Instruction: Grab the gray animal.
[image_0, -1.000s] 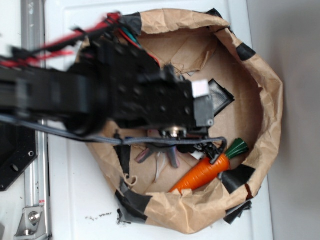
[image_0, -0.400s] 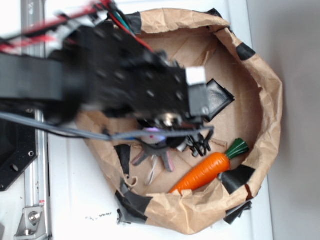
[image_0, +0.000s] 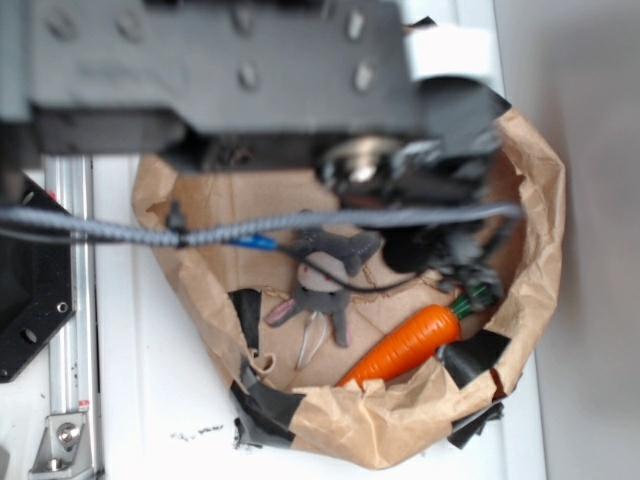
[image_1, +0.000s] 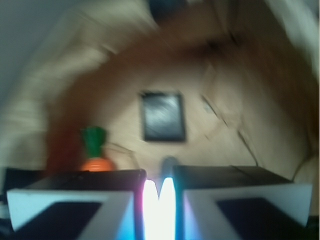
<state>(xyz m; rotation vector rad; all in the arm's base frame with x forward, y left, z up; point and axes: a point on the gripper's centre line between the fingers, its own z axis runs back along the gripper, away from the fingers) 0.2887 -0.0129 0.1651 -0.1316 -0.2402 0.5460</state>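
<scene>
One gray animal (image_0: 325, 280) lies beside carrot (image_0: 410, 343).

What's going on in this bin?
A WidowX arm hangs over a paper-lined bin, after the gray animal. The toy lies on the bin floor near an orange carrot; a black pouch is also inside. The hand has its fingers close together, but it holds nothing.
</scene>
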